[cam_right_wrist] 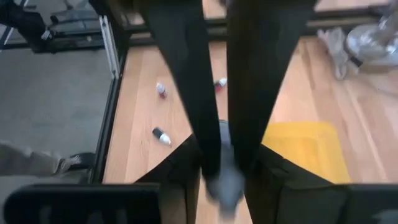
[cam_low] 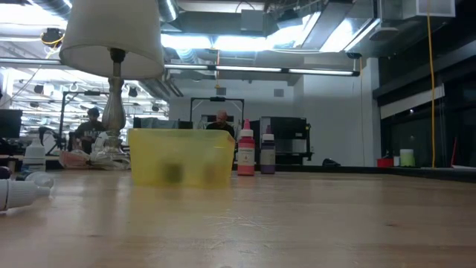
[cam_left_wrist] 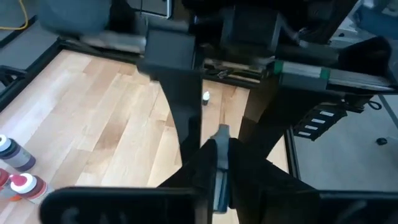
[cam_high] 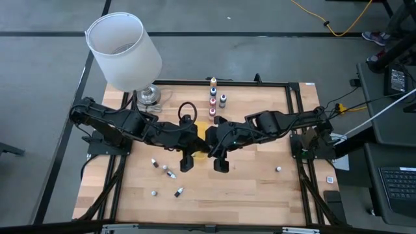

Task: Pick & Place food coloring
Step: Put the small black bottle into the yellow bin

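Note:
Small food coloring bottles stand upright in a cluster [cam_high: 213, 97] at the table's far side, also in the low view [cam_low: 245, 152]. Others lie on their sides near the near left [cam_high: 168, 173] [cam_right_wrist: 160, 135], and one stands alone on the right [cam_high: 278, 169]. The yellow translucent tray [cam_high: 201, 148] [cam_low: 182, 158] rests on the table's middle, with dark blobs showing through its wall. Both grippers are raised above the tray, left [cam_high: 186, 164] [cam_left_wrist: 221, 155] and right [cam_high: 221, 164], close together. The left fingers are shut with only a pale strip between them. Neither arm shows in the low view.
A white-shaded lamp [cam_high: 125, 49] stands at the far left corner on a glass base [cam_high: 147, 95]. A dark cable loop [cam_high: 187, 109] lies behind the left arm. The black frame rail [cam_high: 296, 117] borders the wooden table. Bare wood lies toward the near right [cam_high: 260, 195].

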